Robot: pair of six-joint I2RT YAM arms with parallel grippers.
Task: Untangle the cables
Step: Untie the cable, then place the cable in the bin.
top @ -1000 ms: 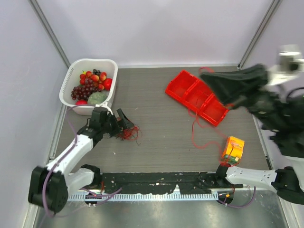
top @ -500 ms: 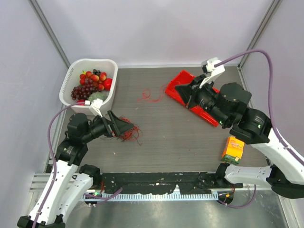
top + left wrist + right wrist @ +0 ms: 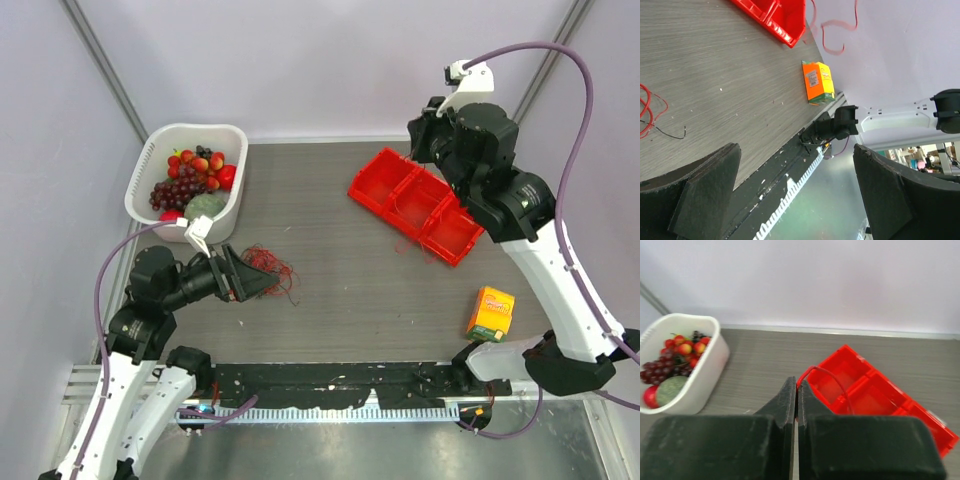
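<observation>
Lower left of the top view, cables (image 3: pixel 268 270) lie in a loose red tangle on the table (image 3: pixel 340 300), just right of my left gripper (image 3: pixel 252 276). A few thin dark strands run through the red. Left gripper's jaws are spread wide with nothing between them, aimed nearly level, over and past the pile. Right gripper (image 3: pixel 796 385) is up high at the upper right, jaws pressed together, and a single red strand (image 3: pixel 814 368) comes out from between the tips and arcs over the red tray (image 3: pixel 415 205).

Table is dark grey with a fine wood-grain texture. Pale lilac walls on three sides. A metal rail (image 3: pixel 330 395) runs along the near edge.

Orange carton (image 3: pixel 491 313) stands at right near the edge, and its label print is too small to read. No other writing I can make out.

The tray is glossy plastic with three compartments, set diagonally. White basket (image 3: pixel 195 127) at upper left is rounded plastic and holds grapes, small red fruit and a green melon-like piece. Gripper fingers are matte black and wedge-shaped.
</observation>
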